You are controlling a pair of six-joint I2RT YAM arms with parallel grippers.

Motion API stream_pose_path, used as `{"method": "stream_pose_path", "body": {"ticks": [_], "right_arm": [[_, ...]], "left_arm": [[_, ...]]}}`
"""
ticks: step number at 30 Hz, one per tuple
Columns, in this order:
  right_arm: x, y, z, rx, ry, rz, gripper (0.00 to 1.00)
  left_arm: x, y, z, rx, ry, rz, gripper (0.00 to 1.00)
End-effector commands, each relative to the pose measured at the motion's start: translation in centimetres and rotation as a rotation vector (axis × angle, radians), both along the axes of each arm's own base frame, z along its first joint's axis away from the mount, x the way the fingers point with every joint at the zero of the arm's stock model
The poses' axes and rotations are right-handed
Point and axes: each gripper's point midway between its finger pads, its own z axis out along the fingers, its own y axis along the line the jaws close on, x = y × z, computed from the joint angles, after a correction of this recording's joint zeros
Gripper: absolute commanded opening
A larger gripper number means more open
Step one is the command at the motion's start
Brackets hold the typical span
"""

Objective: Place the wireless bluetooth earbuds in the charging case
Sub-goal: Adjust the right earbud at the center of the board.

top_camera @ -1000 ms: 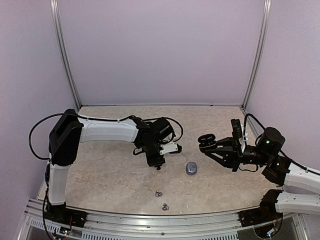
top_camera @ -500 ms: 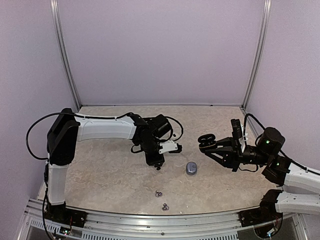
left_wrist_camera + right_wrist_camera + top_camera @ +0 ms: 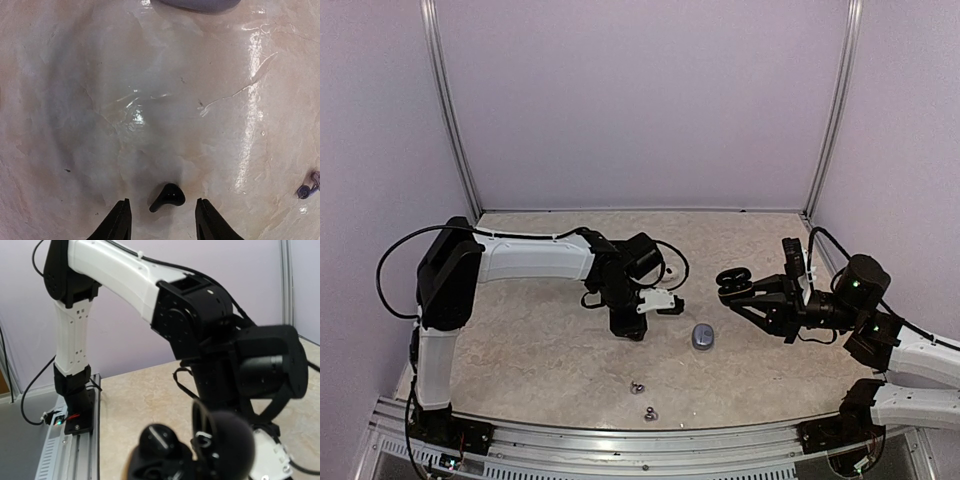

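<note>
My left gripper sits part-open astride a black earbud; at three o'clock, right gripper clamps the charging case

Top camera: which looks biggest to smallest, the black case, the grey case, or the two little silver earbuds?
1. black case, though it seems lifted nearer the camera, so it is unsure.
2. grey case.
3. The two silver earbuds look alike, both tiny.

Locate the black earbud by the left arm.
In the left wrist view, the black earbud lies bottom centre, between the spread fingers of the left hand; the grey case sits at the top edge.
</note>
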Motion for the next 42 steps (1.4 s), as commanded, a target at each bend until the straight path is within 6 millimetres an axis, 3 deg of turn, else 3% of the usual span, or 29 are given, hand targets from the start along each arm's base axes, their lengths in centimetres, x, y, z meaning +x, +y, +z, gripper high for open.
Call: {"method": "stream_pose_path", "body": {"ticks": [1,8,14,21,32,42], "right_arm": [[0.2,-0.3,1.1,0.019,-0.026,-0.016,0.0],[0.1,-0.3,1.1,0.019,-0.028,-0.013,0.0],[0.0,-0.4,1.2,0.023,-0.028,-0.013,0.0],[-0.1,-0.4,1.4,0.025,-0.029,-0.01,0.0],[-0.2,-0.6,1.7,0.03,-0.037,-0.01,0.0],[-0.3,-0.6,1.8,0.029,-0.038,-0.011,0.0]], "left_arm": [[-1.1,0.3,-1.6,0.014,0.093,-0.003,0.48],[-1.1,0.8,-3.1,0.007,0.115,0.029,0.55],[-1.2,1.6,-3.8,0.004,0.128,0.052,0.54],[-2.6,1.5,-2.8,-0.002,0.156,0.067,0.46],[-4.6,2.1,-2.0,0.035,0.163,0.086,0.46],[0.3,0.3,1.5,-0.015,-0.017,0.209,0.46]]}}
